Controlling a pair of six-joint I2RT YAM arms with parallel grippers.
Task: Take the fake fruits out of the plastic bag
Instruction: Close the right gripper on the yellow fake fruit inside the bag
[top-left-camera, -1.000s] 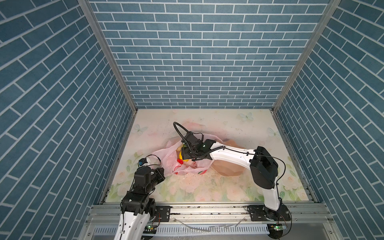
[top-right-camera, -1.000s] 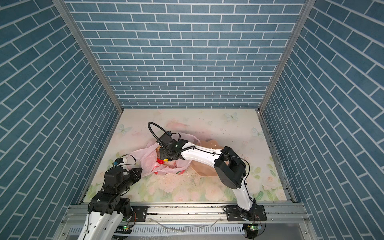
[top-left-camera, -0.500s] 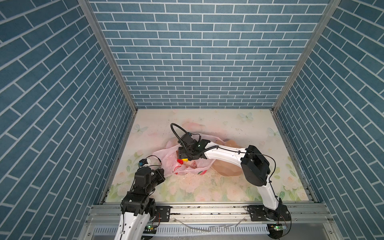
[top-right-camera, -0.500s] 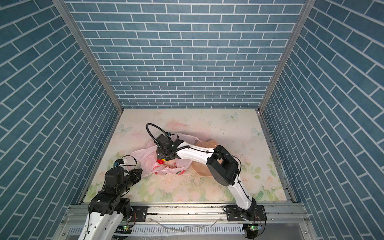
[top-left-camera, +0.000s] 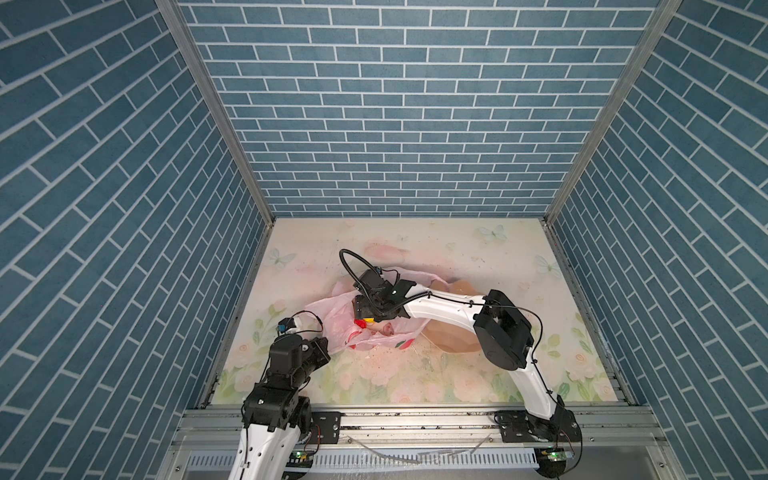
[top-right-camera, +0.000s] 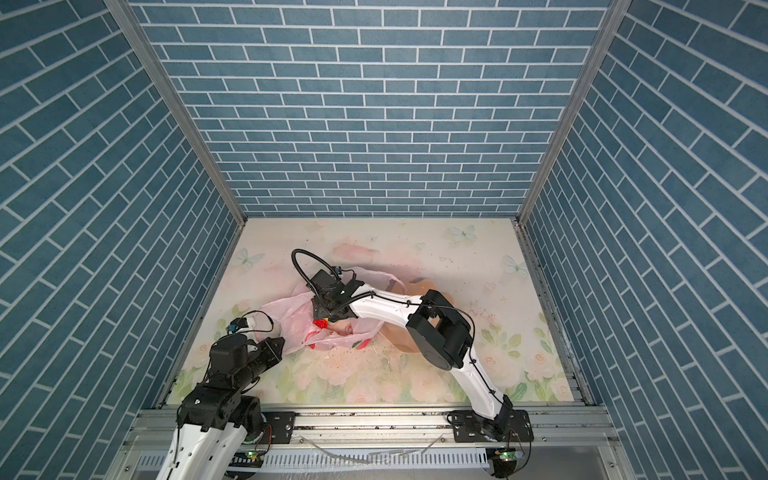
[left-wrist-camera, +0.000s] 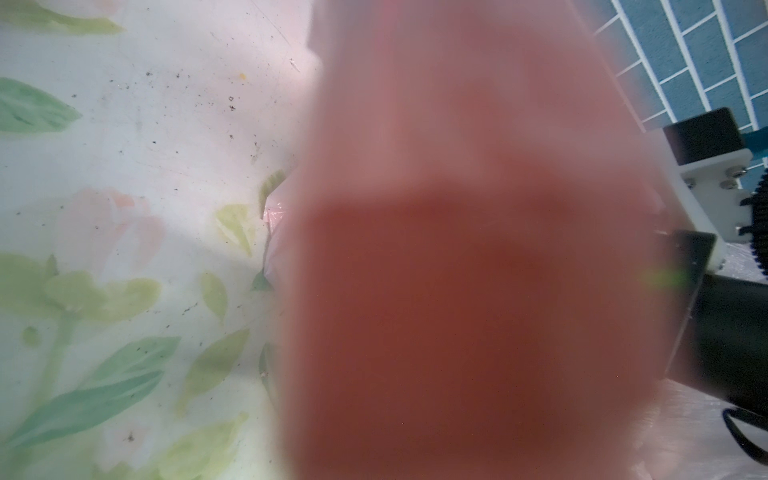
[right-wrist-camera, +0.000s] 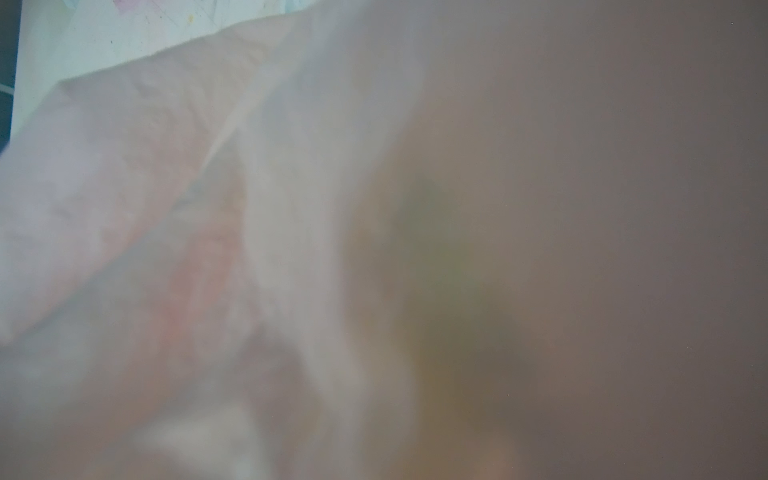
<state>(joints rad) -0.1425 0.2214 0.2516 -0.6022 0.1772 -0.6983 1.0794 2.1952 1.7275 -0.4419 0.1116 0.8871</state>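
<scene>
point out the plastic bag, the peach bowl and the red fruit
plastic bag (top-left-camera: 335, 323), in a top view, its pink side wall
peach bowl (top-left-camera: 449, 341), in a top view, its near wall
red fruit (top-left-camera: 360, 323), in a top view, its exposed top

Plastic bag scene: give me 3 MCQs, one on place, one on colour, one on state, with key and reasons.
1. Where is the peach bowl relative to the plastic bag?
A. left of it
B. right of it, partly under the right arm
C. inside it

2. What colour is the bag?
A. blue
B. black
C. translucent pink

3. What state is the bag in?
A. lying on the table with the right gripper reaching into its mouth
B. hanging in the air
C. folded flat, untouched

Key:
1. B: peach surface shows right of the bag, beneath the white arm link.
2. C: pink film with red prints shows in both top views.
3. A: the gripper's black body dips into the open mouth.
</scene>
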